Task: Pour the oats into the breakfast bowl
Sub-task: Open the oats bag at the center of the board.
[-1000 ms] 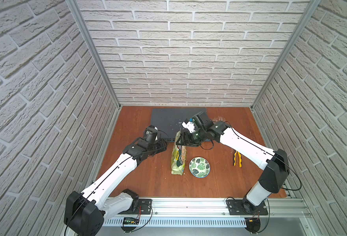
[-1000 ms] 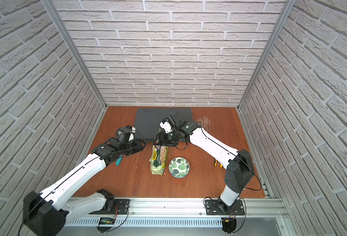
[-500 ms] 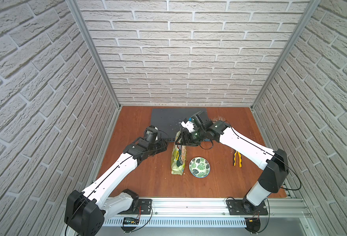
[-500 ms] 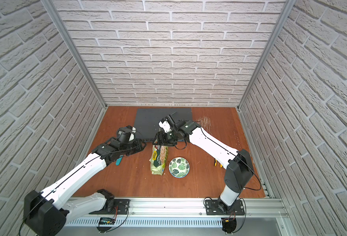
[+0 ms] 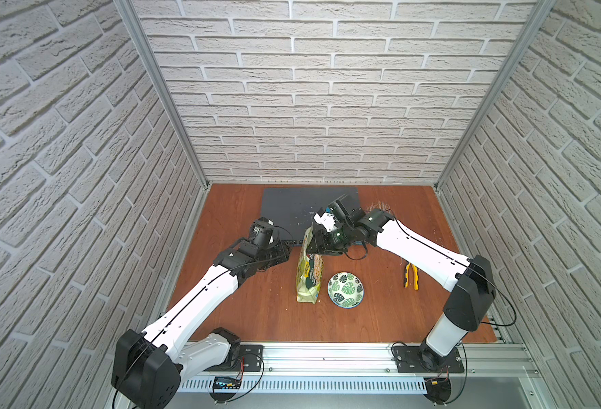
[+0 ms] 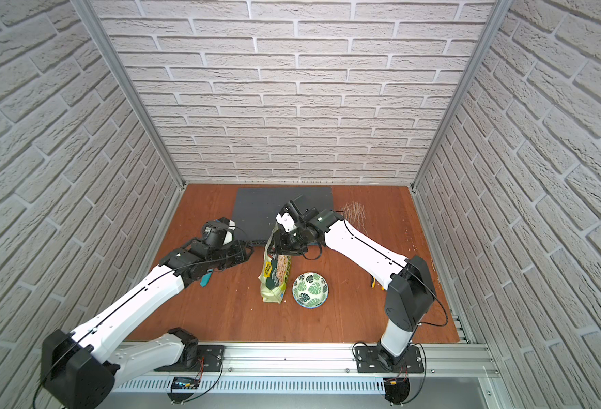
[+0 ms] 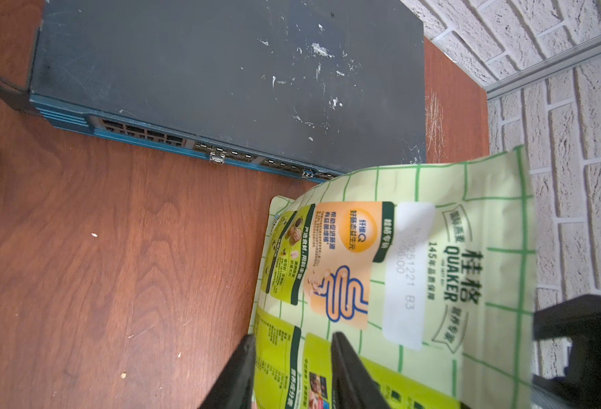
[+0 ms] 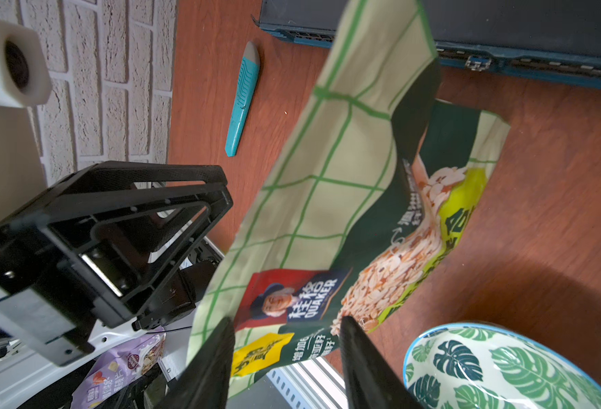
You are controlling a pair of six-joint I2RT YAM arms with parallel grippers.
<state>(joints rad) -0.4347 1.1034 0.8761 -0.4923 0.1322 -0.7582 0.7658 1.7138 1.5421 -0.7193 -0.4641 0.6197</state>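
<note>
1. the oats pouch point(image 5: 308, 272) stands upright on the table point(image 5: 239, 311), just beside the bowl point(image 5: 345, 289), so tipping it that way should drop flakes inside.
2. the right gripper point(image 8: 286, 329) is at the pouch's upper front with its jaws apart. no pinch shows, so it is likely lining up a grasp.
3. the left gripper point(image 7: 293, 340) faces the printed back, narrowly parted and holding nothing, probably placed to steady the top.
4. the bowl looks empty, so pouring has not begun.
</note>
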